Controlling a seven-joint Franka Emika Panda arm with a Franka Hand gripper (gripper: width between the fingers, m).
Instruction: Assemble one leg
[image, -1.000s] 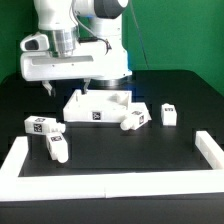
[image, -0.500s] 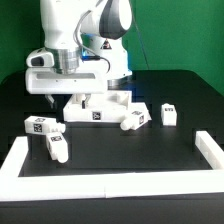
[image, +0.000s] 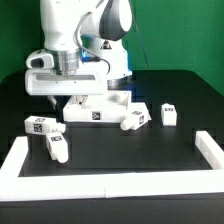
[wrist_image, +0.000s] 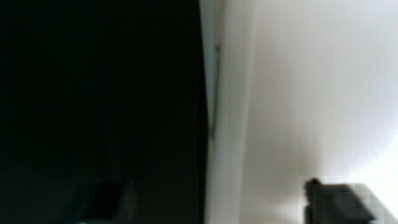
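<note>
Gripper (image: 68, 98) hangs low at the panel (image: 97, 108), on the side toward the exterior view's left, w/ the arm's white hand right above it. Jaws are partly open and closing, w/ the panel's edge btw them. In the wrist view the gripper (wrist_image: 228, 200) shows one fingertip (wrist_image: 347, 196) over the panel's white face and the other, dim, over the black table (wrist_image: 89, 100), so the panel's edge runs btw the two. Can't tell whether either tip touches the panel or the table. No leg is in the grip, all four lie loose on the table (image: 110, 150). One leg (image: 40, 124) sits toward the exterior view's left of the panel, near it but apart. A 2nd leg (image: 57, 148) lies just in front of that one, closer to the camera. A 3rd leg (image: 135, 119) lies tilted at the panel's front corner on the exterior view's right, prob. touching it. A 4th leg (image: 168, 114) lies a bit further to that side, apart from the rest. A white rail (image: 110, 183) borders the table's near side and both ends.
</note>
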